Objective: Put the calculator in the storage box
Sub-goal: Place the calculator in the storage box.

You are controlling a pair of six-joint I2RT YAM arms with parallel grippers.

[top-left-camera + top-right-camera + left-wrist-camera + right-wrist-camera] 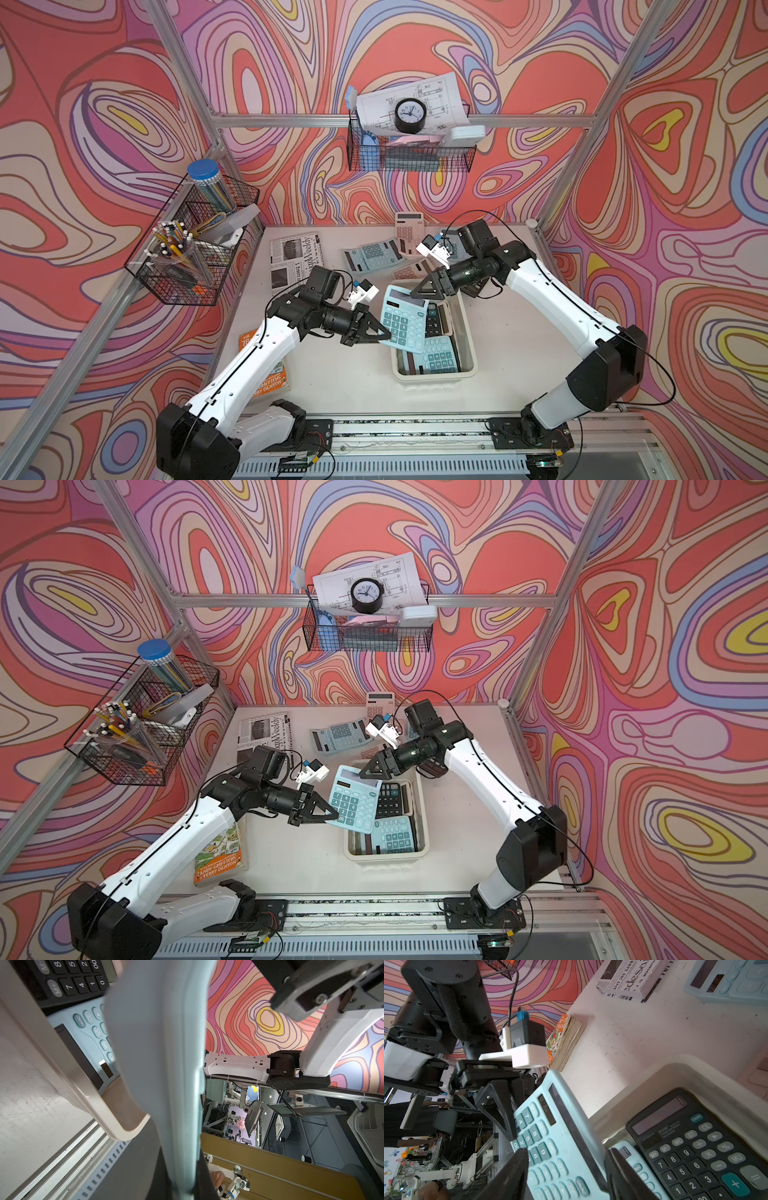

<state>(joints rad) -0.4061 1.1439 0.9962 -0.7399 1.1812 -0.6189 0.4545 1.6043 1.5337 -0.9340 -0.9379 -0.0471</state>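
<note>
Shows calculator tilted above box, over its 10 o'clock side. Pinched at 8 o'clock edge by shut left gripper; straddled at 12 o'clock edge by parted right gripper. Probably light, rigid, slick plastic; best gripped across thin edges, clear of keys.

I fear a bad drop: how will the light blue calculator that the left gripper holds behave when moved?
Probably stiff: the light blue calculator looks flat though the left gripper pinches only one edge. That edge grip may let it pivot. Smooth plastic may slip.
</note>
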